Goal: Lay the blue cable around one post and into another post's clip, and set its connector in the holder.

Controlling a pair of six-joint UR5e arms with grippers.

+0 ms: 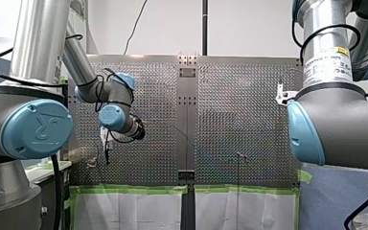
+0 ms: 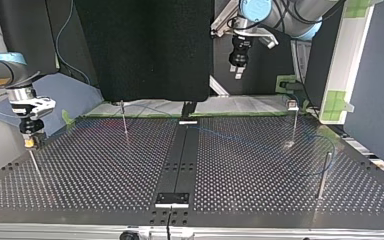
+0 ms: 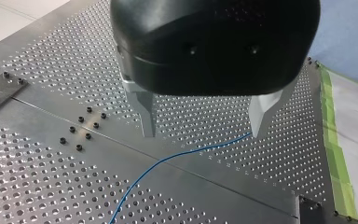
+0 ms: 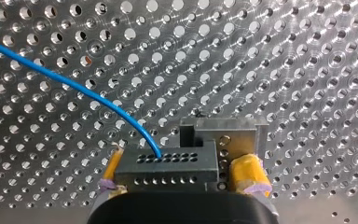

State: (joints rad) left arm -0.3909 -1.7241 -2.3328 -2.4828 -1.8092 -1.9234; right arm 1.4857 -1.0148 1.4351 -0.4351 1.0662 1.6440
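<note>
The blue cable [image 4: 74, 86] runs over the perforated table [image 4: 284, 70] into a black connector [image 4: 168, 165]. In the right wrist view the connector sits against a metal holder [image 4: 226, 127], between the yellow pads [image 4: 249, 173] of my left gripper [image 4: 182, 179]; a gap shows beside one pad, so it is open. In the top view my right gripper [image 2: 30, 141] is low on the table at the left. My left gripper [image 3: 204, 126] hangs open above the table, metal fingers [image 3: 147, 116] apart, the cable [image 3: 168, 158] lying under it. It also shows raised in the top view, left gripper [image 2: 237, 72].
Thin posts stand on the table: one [image 2: 124, 120] left of the dark centre strip [image 2: 180, 160], one with a clip on top [image 2: 293, 106] at the far right, one [image 2: 322, 175] nearer the right edge. The cable [image 2: 260, 145] curves across the right half. Green tape [image 3: 338, 158] edges the table.
</note>
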